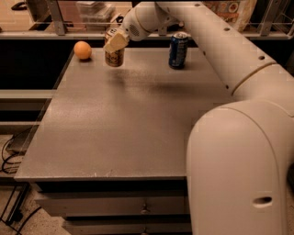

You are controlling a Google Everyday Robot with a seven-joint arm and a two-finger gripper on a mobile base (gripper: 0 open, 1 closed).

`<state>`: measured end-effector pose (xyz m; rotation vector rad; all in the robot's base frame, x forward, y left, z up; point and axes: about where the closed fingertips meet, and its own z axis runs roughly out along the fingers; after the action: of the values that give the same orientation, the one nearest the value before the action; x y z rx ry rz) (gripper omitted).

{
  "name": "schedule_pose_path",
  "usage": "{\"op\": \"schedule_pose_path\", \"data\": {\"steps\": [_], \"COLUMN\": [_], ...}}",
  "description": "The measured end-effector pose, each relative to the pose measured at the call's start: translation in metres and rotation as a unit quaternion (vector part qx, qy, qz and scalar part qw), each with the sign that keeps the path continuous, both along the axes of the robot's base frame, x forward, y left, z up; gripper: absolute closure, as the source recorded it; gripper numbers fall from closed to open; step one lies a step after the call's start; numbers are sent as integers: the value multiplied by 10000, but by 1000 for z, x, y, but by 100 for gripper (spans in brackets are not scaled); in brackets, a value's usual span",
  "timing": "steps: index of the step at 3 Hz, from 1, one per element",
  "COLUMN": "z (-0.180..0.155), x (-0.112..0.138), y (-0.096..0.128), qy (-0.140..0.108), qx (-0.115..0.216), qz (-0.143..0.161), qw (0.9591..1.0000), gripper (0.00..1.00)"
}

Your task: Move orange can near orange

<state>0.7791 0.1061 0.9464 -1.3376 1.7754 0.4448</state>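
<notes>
The orange can (114,57), copper-coloured with dark lettering, is held upright in my gripper (115,43) a little above the far part of the grey table (128,124). The gripper's pale fingers (115,42) are shut on the can's upper half and hide part of it. The orange (82,50), a small round fruit, sits on the table near the far left corner, a short way left of the can. My white arm reaches in from the right.
A dark blue can (178,50) stands upright at the far edge, right of the gripper. A shelf with rails and clutter (92,11) runs behind the table. Drawers (115,206) lie under the front edge. Cables (11,151) hang at the left.
</notes>
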Motion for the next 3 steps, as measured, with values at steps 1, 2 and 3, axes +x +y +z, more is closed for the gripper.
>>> {"op": "schedule_pose_path", "data": {"steps": [1,2,3], "z": [0,-1,-10], "x": [9,20,33], "y": [24,48,63], "qy": [-94,-214,-237], "qx": [51,8,-141], "qz": [146,227,227], "qw": [9998,9995,9994], "gripper": [82,58,35]}}
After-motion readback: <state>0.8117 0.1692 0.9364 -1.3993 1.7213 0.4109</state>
